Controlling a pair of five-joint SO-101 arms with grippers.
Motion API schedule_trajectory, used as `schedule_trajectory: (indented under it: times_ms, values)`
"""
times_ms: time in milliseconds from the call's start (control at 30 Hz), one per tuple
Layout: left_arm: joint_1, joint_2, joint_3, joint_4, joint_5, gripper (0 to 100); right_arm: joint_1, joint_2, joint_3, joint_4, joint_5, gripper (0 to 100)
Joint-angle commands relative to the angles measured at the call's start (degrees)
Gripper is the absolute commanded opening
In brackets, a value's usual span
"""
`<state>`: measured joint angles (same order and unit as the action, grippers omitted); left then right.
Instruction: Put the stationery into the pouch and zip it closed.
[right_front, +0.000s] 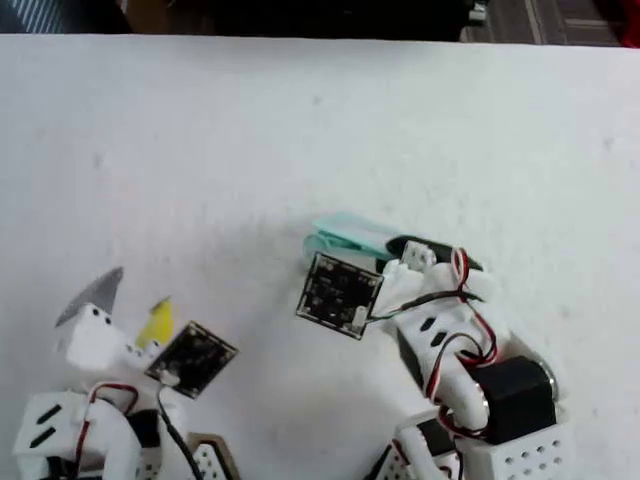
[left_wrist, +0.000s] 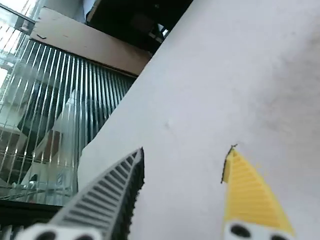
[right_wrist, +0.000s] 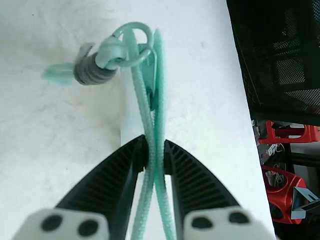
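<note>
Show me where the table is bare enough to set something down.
The table is bare over its far half, from the far edge to the pouch. Also free: the strip between the open left gripper and the pouch, and the side beyond the right arm. Crowded: the near edge where both arms sit, and around the right gripper, shut on the pouch.

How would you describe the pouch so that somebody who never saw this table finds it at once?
On the white table, look at the arm at the high view's right. The pouch is the flat mint-green thing clamped in the right gripper; nothing else on the table is green, with a grey zip pull at its end.
</note>
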<state>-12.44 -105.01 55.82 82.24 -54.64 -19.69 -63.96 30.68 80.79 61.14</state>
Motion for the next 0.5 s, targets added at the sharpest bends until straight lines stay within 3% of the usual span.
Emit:
schedule_trajectory:
  times_ms: [0, 133, 233, 367, 467]
  values:
    - [1.01, 0.4, 2.64, -9.93, 8.53, 27, 0.84, 0.48, -2.55, -1.1, 0.53, 1.6]
    - [6.29, 0.4, 13.98, -26.99, 27.69, 27, 0.84, 0.48, -2.55, -0.92, 0.79, 1.6]
    - [11.74, 0.4, 23.74, -40.53, 37.98, 27, 0.84, 0.48, -2.55, -0.92, 0.79, 1.6]
    - [18.68, 0.4, 34.11, -53.27, 41.85, 27, 0.84, 0.48, -2.55, -0.66, 0.79, 1.6]
    - [23.25, 0.4, 36.48, -54.95, 43.69, 24, 0.84, 0.48, -2.55, -0.4, 0.88, 1.6]
